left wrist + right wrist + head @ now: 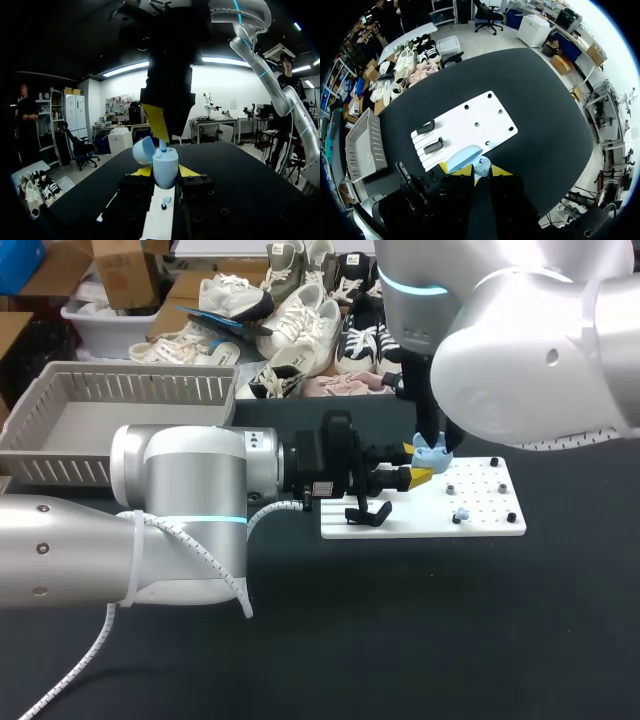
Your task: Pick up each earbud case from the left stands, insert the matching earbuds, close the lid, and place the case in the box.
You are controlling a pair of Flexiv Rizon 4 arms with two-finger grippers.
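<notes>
Case [165,169], light blue with its lid [143,150] tipped open, is sitting clamped between the two yellow tips of the left gripper [418,476], one tip pressing on each side of its body, and it is hanging just over the white board [490,525]. At the far left of the black table [400,630] a grey slatted box [140,375] is lying well apart from the board. The left arm is coming in from the left in front of that box and reaching across to the board. Two black stands [434,145] are standing on the board's left end, beside each other and under the left gripper. Over the case, the right gripper [477,171] is pointing straight down from above, its tips standing narrow and pinching a light blue earbud [162,145] whose lower end is sitting in the open case, next to the lid. Further right, a second light blue earbud [461,513] is lying on the board among small black pegs, apart from both grippers
</notes>
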